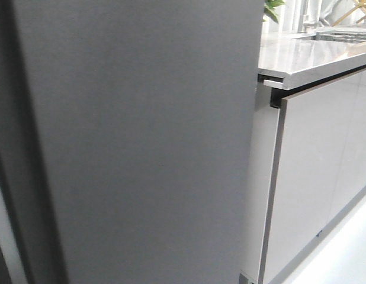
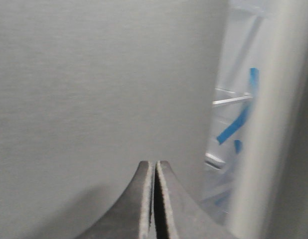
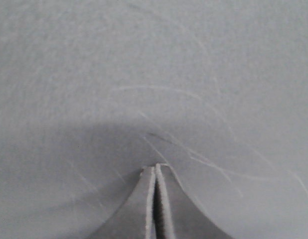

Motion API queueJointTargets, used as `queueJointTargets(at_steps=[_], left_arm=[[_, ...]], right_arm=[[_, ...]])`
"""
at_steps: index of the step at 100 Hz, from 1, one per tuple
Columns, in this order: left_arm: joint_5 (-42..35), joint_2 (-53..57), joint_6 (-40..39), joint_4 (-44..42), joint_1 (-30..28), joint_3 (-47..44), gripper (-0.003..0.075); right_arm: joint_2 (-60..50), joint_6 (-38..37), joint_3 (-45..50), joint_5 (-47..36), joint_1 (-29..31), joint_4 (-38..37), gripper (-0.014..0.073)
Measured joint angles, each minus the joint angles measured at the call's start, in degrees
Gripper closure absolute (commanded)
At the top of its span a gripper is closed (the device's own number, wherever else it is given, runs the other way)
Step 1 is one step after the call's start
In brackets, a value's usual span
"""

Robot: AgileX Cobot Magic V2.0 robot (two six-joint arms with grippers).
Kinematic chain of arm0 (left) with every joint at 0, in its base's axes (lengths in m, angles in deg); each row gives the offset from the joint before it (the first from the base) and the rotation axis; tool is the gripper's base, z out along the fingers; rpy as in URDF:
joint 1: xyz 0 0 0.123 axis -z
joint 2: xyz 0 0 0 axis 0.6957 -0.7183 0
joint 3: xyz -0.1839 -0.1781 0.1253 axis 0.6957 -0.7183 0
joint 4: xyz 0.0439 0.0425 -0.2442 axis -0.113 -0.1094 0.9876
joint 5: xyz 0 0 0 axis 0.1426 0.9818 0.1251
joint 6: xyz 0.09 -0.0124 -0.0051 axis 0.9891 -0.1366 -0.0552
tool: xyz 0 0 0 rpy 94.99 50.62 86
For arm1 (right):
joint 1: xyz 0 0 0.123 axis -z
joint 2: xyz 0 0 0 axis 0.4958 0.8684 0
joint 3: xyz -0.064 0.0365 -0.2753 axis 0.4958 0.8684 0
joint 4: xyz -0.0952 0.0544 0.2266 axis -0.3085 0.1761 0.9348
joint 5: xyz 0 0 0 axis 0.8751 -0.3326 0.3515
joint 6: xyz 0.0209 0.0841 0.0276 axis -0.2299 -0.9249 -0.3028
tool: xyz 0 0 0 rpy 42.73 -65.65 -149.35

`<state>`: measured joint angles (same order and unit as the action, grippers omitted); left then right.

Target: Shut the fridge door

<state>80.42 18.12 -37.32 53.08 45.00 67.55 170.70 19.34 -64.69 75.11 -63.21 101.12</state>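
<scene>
The fridge door point(image 1: 141, 142), a matte dark-grey slab, fills most of the front view; neither gripper shows there. My right gripper point(image 3: 155, 167) is shut and empty, its tips against or just short of a matte grey face point(image 3: 154, 74) with fine scratches and the gripper's shadow on it. My left gripper point(image 2: 154, 163) is shut and empty in front of a plain grey face point(image 2: 94, 89). Beside it a narrow gap shows clear door bins point(image 2: 233, 114) with blue tape point(image 2: 232, 129). I cannot tell from the wrist views which face belongs to the door.
Glossy light-grey cabinet doors point(image 1: 316, 171) stand right of the fridge under a grey countertop point(image 1: 307, 56). A darker strip point(image 1: 11, 177) runs down the slab's left side. A pale blurred edge point(image 2: 273, 124) borders the gap. Light floor point(image 1: 349, 248) shows at the lower right.
</scene>
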Motion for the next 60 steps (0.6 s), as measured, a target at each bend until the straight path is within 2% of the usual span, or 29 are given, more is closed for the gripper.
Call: queueJointTargets(at_steps=[17, 60], left_arm=[[0.0, 0.0, 0.0, 0.0, 0.0, 0.0, 0.0741], [0.0, 0.0, 0.0, 0.0, 0.0, 0.0, 0.0741]], right_arm=[[5.27, -0.1, -0.21, -10.86, -0.67, -0.42, 0.067], [10.52, -0.1, -0.21, -17.8, -1.05, -0.68, 0.067]])
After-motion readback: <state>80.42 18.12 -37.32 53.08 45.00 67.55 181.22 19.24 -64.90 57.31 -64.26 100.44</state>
